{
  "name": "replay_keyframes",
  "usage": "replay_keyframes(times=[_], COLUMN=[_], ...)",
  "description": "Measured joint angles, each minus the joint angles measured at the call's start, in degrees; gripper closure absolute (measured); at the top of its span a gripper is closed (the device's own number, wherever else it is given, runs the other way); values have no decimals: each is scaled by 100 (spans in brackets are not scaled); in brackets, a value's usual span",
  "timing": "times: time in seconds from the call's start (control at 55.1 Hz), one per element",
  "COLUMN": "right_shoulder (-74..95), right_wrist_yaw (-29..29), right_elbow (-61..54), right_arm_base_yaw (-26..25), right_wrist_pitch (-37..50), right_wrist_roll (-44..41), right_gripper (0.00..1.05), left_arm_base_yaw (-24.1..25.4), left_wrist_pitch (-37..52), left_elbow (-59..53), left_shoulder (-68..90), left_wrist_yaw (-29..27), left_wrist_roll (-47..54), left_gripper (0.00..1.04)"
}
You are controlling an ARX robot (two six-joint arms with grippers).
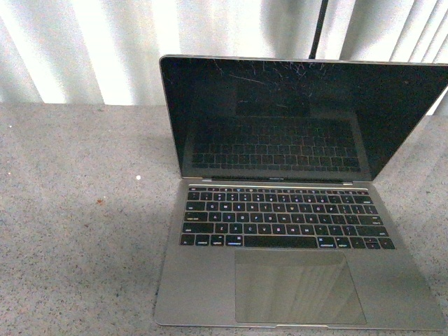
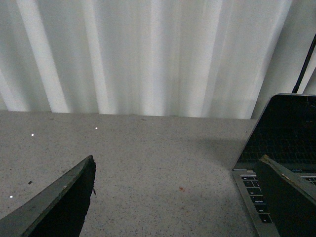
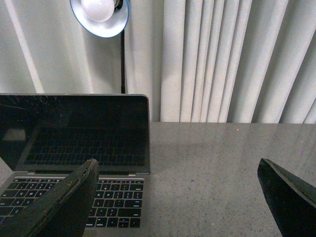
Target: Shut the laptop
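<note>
The laptop stands open on the speckled grey table, its scratched black screen upright and its black keys and big trackpad facing me. Neither arm shows in the front view. My left gripper is open over bare table, with the laptop just beyond one of its fingers. My right gripper is also open; one of its fingers hangs over the keyboard of the laptop, the other over the table. Nothing is held between either pair.
White pleated curtains hang along the table's far edge. A lamp with a blue-rimmed shade on a black pole rises behind the laptop's screen.
</note>
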Motion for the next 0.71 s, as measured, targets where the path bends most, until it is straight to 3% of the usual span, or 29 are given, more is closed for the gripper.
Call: replay_keyframes(times=[0.708], right_shoulder=[0], right_wrist_yaw=[0], right_elbow=[0], right_arm_base_yaw=[0], right_wrist_pitch=[0], right_wrist_roll=[0], right_gripper=[7], left_arm_base_yaw=[0], left_wrist_pitch=[0], left_elbow=[0], left_shoulder=[0], left_wrist_yaw=[0], left_wrist_roll=[0], left_gripper=[7])
